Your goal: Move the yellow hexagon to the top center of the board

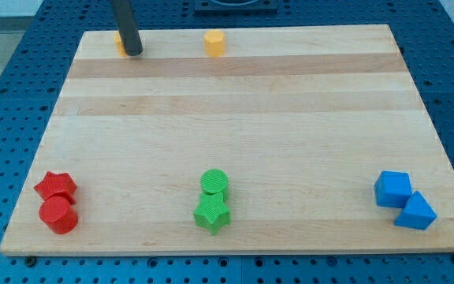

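Observation:
A yellow hexagon block [214,42] stands near the board's top edge, a little left of centre. A second yellow block [119,42] sits at the top left, mostly hidden behind my rod, so its shape cannot be made out. My tip [133,53] rests on the board right against that hidden yellow block, on its right side, and well to the left of the yellow hexagon.
A red star [56,186] and red cylinder [58,214] sit at the bottom left. A green cylinder [214,182] and green star [212,213] sit at the bottom centre. A blue cube [392,188] and blue triangular block [416,211] sit at the bottom right. The wooden board [235,118] lies on a blue perforated table.

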